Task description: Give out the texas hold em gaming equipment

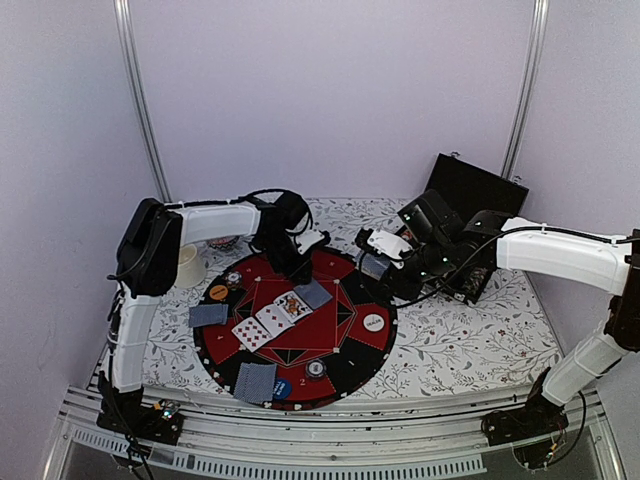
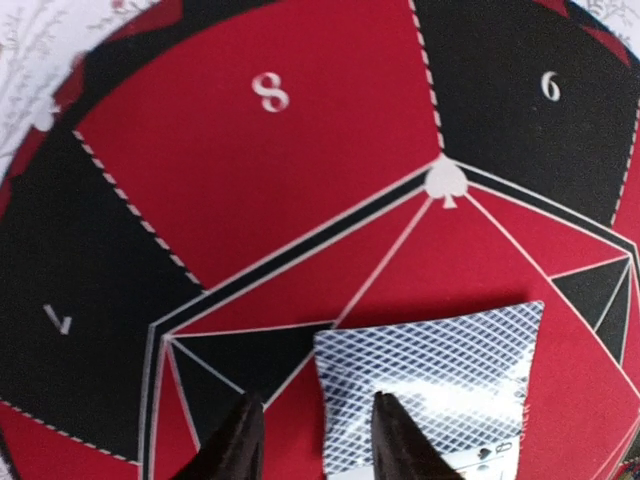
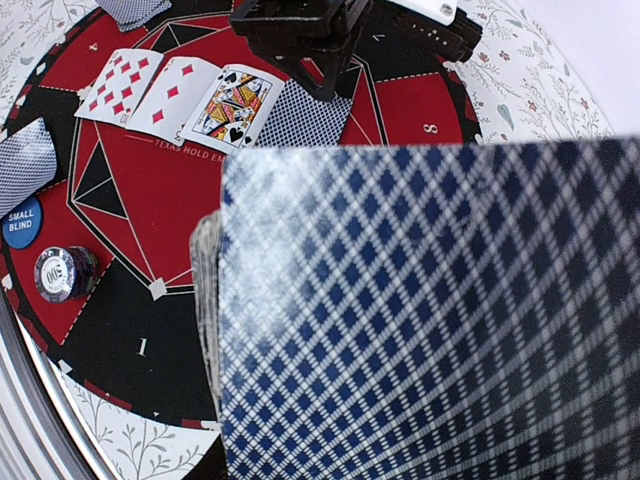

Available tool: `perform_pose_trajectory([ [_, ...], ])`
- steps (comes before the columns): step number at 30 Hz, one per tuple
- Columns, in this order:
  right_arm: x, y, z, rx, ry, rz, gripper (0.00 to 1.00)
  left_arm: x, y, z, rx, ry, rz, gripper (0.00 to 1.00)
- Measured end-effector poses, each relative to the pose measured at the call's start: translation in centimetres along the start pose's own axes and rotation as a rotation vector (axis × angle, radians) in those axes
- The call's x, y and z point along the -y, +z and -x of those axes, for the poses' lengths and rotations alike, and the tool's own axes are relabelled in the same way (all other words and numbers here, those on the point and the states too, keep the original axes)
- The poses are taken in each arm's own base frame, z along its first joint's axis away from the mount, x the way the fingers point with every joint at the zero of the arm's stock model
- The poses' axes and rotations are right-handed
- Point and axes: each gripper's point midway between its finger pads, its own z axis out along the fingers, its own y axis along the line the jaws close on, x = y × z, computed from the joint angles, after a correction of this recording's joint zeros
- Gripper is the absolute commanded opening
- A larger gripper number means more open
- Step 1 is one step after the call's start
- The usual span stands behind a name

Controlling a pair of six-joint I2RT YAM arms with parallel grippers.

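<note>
On the round red and black poker mat (image 1: 345,345) lie three face-up playing cards (image 1: 268,320) in a row, with a face-down card (image 2: 440,375) at their end. My left gripper (image 2: 315,445) hovers open just over that card's left edge; the card lies flat on the mat. My right gripper (image 1: 378,266) is shut on a thick deck of cards (image 3: 430,320), which hides its fingers. Two pairs of face-down cards (image 1: 208,315) (image 1: 255,382) sit at the mat's left and near edges. An orange disc (image 1: 218,292), a white disc (image 1: 373,322), a blue disc (image 3: 22,222) and a striped chip (image 3: 62,272) rest on the rim.
A white cup (image 1: 190,266) stands left of the mat beside my left arm, with the pink bowl (image 1: 222,242) partly hidden behind it. An open black case (image 1: 478,192) stands at the back right. The floral tablecloth (image 1: 470,340) surrounds the mat.
</note>
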Motion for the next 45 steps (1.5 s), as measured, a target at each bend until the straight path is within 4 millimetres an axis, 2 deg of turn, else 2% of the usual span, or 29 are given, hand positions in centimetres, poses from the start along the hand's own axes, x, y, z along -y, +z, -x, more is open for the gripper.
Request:
perform_pose_trajectory([
  [5, 0.0, 0.0, 0.0, -0.001, 0.0, 0.001, 0.39, -0.7, -1.9, 1.1, 0.035, -0.033, 0.051, 0.48],
  [7, 0.0, 0.0, 0.0, -0.002, 0.0, 0.001, 0.39, -0.5, -4.2, 2.4, 0.092, -0.051, 0.057, 0.53],
  [9, 0.0, -0.1, 0.1, 0.001, 0.0, 0.004, 0.39, 0.3, -7.6, 4.1, 0.196, -0.069, 0.035, 0.6],
  [12, -0.3, -0.3, 0.5, 0.013, 0.0, 0.02, 0.39, 3.2, -14.1, 6.5, 0.417, -0.075, -0.069, 0.7],
  [14, -0.5, -0.5, 1.0, 0.027, -0.002, 0.031, 0.4, 6.2, -19.5, 8.0, 0.606, -0.064, -0.184, 0.79],
  [16, -0.7, -0.6, 1.4, 0.034, -0.006, 0.036, 0.4, 8.9, -22.7, 9.0, 0.728, -0.03, -0.276, 0.82],
  [18, -0.9, -0.8, 1.8, 0.045, -0.012, 0.041, 0.4, 11.6, -24.4, 9.6, 0.798, 0.008, -0.368, 0.83],
  [20, -1.3, -1.1, 2.4, 0.06, -0.02, 0.049, 0.4, 14.0, -24.6, 9.9, 0.817, 0.036, -0.449, 0.82],
  [23, -1.8, -1.3, 2.9, 0.07, -0.028, 0.06, 0.39, 15.6, -23.5, 9.7, 0.797, 0.037, -0.514, 0.73],
  [26, -1.9, -1.2, 2.6, 0.055, -0.018, 0.063, 0.4, 15.8, -23.1, 9.5, 0.789, 0.024, -0.535, 0.68],
  [31, -1.9, -1.3, 2.7, 0.059, -0.008, 0.066, 0.39, 16.3, -23.1, 9.2, 0.819, 0.041, -0.576, 0.71],
  [38, -2.4, -1.7, 3.9, 0.094, -0.018, 0.081, 0.39, 16.9, -21.1, 6.1, 0.832, 0.031, -0.634, 0.74],
  [45, -2.6, -1.8, 4.3, 0.108, -0.021, 0.087, 0.4, 15.4, -21.2, 7.7, 0.874, -0.014, -0.553, 0.77],
])
